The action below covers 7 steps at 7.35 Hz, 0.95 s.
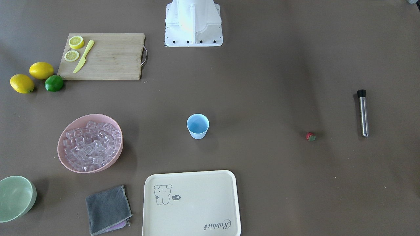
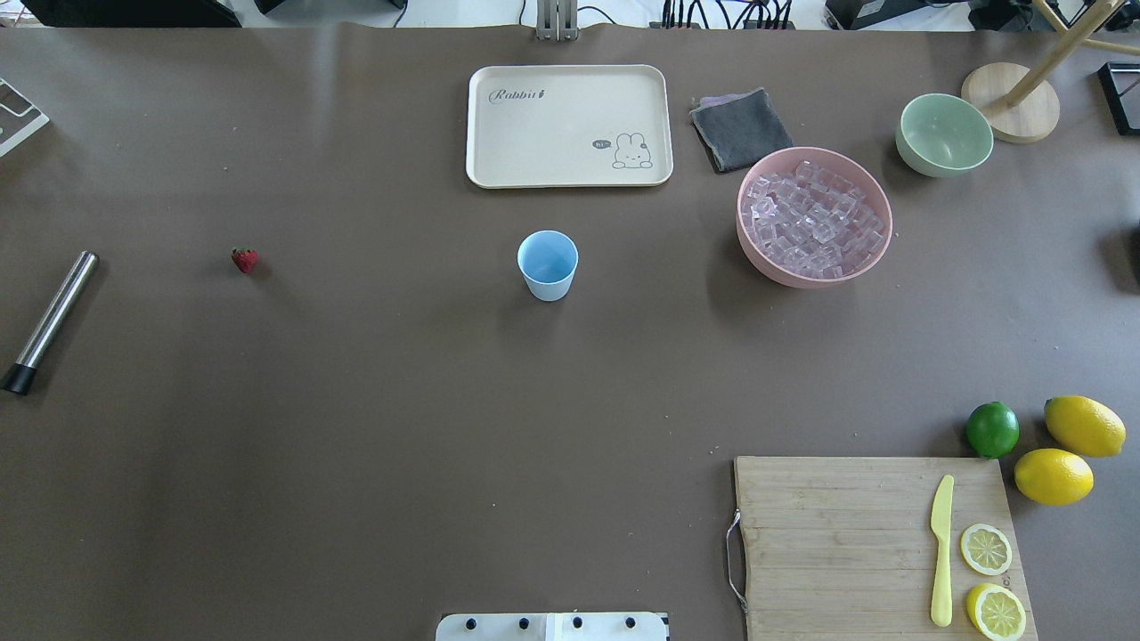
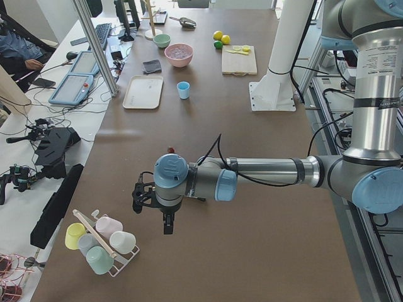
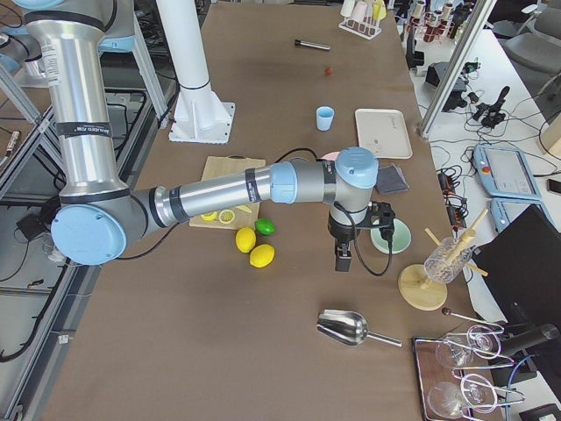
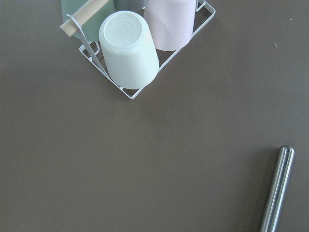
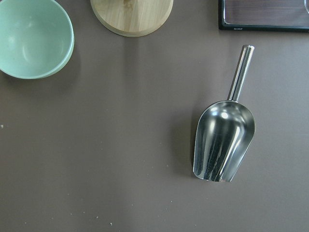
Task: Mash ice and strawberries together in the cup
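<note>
Nothing loaded yet: the cup [image 2: 548, 264] stands upright and looks empty, so I'd call this the fetch stage, right at the start. The ice [image 2: 815, 224] is all in the pink bowl [image 2: 806, 278], on the robot's right of the cup. The strawberry [image 2: 245, 259] lies loose on the counter [image 2: 356, 445] well to the cup's left, with the steel muddler [image 2: 53, 316] farther out the same way. Both arms hang far from the cup at opposite ends. The right arm [image 4: 228, 189] is out beyond the pink bowl and green bowl [image 6: 34, 38], with a metal scoop [image 6: 223, 142] below its wrist camera, a bit off centre. The left arm [image 3: 264, 171] is out past the strawberry, near the muddler and some spare cups [image 5: 128, 48]. Jaws on either arm: can't tell the spread, side views only; they touch nothing. Likely next: the right arm drops onto the scoop handle, a thin round shaft lying flat, so the jaws must close squarely across it, then ice to cup. The left arm could take the strawberry; it's small and probably rolls.
</note>
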Motion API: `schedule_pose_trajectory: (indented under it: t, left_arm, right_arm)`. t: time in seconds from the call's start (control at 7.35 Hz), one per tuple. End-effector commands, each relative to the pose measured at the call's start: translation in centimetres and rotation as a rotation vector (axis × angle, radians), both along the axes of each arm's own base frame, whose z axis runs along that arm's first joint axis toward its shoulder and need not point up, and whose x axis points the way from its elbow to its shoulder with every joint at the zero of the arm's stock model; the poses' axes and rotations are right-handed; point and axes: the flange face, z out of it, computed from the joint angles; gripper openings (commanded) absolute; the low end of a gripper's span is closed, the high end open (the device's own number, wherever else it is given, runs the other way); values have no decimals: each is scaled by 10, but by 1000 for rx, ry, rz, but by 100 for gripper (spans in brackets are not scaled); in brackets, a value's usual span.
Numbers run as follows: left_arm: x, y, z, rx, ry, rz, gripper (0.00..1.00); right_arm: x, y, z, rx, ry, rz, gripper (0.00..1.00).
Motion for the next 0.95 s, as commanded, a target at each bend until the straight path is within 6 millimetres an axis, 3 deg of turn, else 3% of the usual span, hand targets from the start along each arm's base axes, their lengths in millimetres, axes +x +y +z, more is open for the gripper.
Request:
schedule_pose_trajectory:
  t: [0.0, 0.27, 0.54, 0.68, 0.82]
  left_arm:
    - [1, 0, 0, -1, -1, 0, 98]
    - [0, 1, 1, -2, -1, -1, 98]
    - [0, 1, 3, -7, 0, -1, 98]
    - [1, 1, 3, -8, 0, -1, 98]
    - [1, 1, 3, -6, 0, -1, 98]
  right_arm:
    - [-32, -8, -26, 47, -6, -52, 100]
    - [-105, -27, -77, 115, -32, -146, 100]
    - [-189, -27, -163, 303, -42, -269, 100]
    - [-210, -16, -190, 356, -35, -266, 100]
    - [-236, -10, -196, 315, -54, -236, 100]
